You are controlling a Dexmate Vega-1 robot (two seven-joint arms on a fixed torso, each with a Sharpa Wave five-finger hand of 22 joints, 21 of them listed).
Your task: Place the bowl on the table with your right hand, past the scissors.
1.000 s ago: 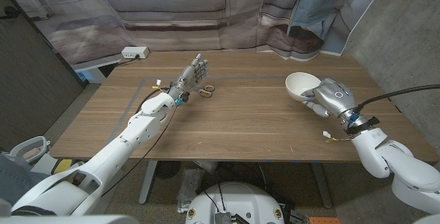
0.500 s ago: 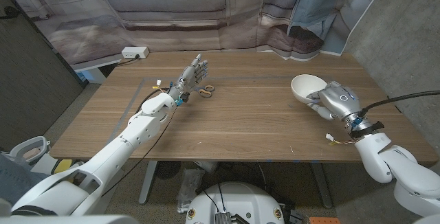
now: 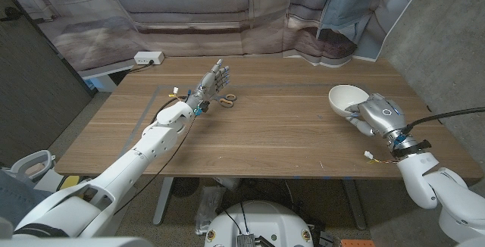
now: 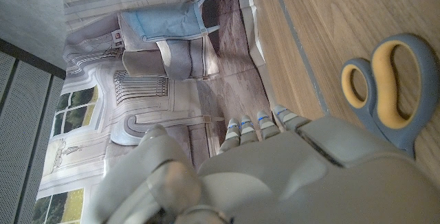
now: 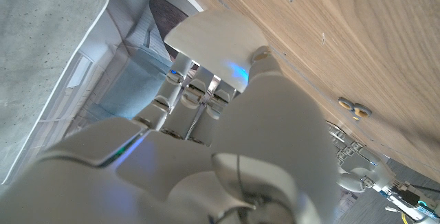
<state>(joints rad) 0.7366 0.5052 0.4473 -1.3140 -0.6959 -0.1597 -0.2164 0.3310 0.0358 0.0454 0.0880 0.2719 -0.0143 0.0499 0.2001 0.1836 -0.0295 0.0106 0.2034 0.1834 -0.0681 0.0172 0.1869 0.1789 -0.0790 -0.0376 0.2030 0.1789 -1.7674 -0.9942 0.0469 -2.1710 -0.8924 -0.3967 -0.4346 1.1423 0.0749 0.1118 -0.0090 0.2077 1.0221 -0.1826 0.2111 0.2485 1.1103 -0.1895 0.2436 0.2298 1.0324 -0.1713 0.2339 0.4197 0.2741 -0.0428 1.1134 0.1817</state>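
Your right robot hand [image 3: 377, 115] grips the upright bowl [image 3: 346, 98] near the surface [image 3: 288, 133] edge, well right of the scissors [image 3: 226, 100]; release early and it may tip or roll off

You're in a lab staged as a home: printed living-room backdrop [image 3: 189, 4] behind the wooden table [image 3: 273, 133], bare concrete wall [image 3: 447, 35] on the right.

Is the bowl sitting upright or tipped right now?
Upright: the bowl is about level in the right hand, its opening facing up.
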